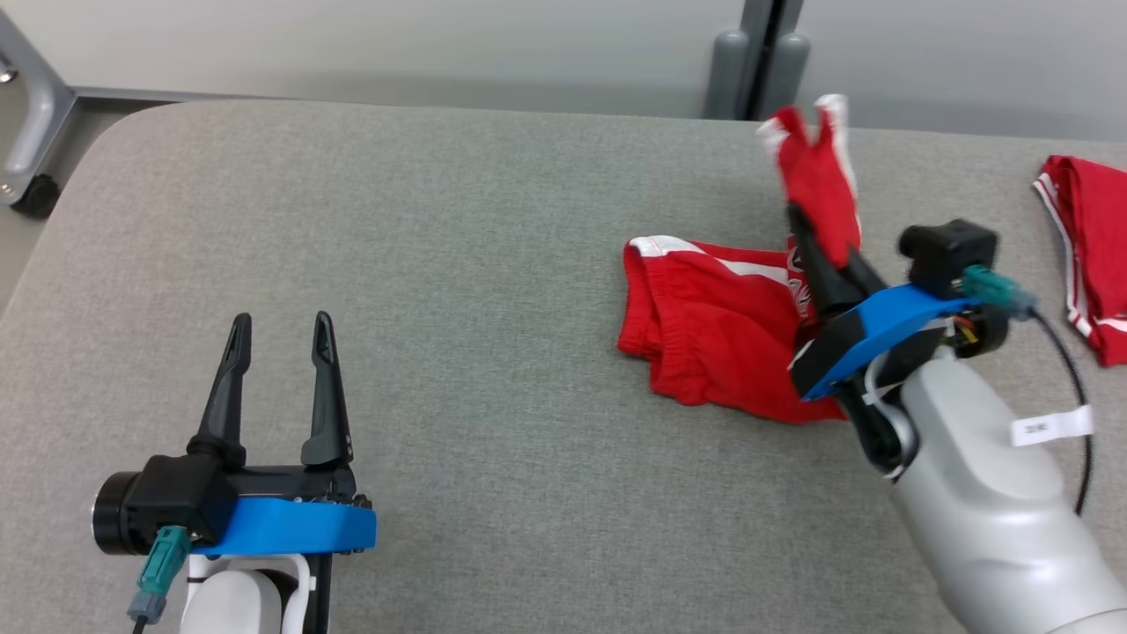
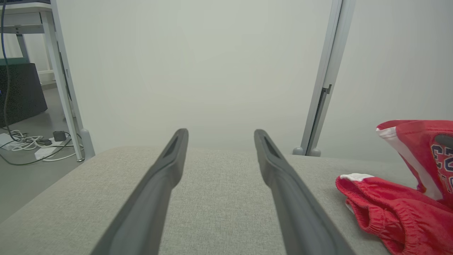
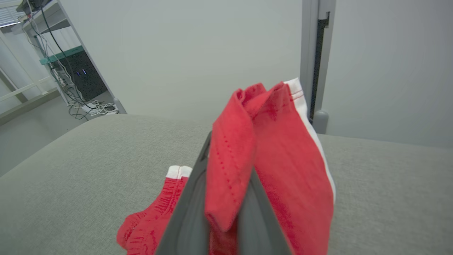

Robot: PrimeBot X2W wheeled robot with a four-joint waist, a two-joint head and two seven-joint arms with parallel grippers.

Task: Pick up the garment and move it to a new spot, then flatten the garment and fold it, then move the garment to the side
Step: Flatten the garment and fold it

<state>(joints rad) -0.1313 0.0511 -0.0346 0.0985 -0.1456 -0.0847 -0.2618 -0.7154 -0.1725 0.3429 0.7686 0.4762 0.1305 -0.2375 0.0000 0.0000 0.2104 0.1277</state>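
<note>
**Left arm.** The left tool [image 1: 283,319] [image 2: 220,132] sits at the near left of the grey cloth-covered surface [image 1: 440,220]. It is level, with its fingers pointing toward the far edge. The two fingers stand wide apart with nothing between them. In the left wrist view, bare surface shows in the gap. It is well apart from the garment.

**Right arm.** The pale forearm enters from the lower right of the head view and slants up and to the left. The right tool [image 1: 814,231] [image 3: 230,159] is raised above the surface with its fingers angled toward the far edge. The fingers are drawn together and clamped on a fold of the garment. In the right wrist view, red cloth is pinched between the two dark fingers and spills over their tips.

**Garment.** The garment [image 1: 713,326] [image 2: 385,209] [image 3: 283,159] is a pair of red shorts with white trim and a gathered elastic band. It lies on the right half of the surface. Most of it rests bunched and creased on the surface, below and to the left of the right tool. The gripped part is lifted clear and stands up past the fingertips, with a white edge at its top. The left wrist view shows dark lettering on the raised part, too cropped to read.

**Other items.** A second red garment [image 1: 1092,238] with white stripes lies at the far right edge, apart from the first. A grey post [image 1: 757,62] stands behind the surface against the pale wall.
</note>
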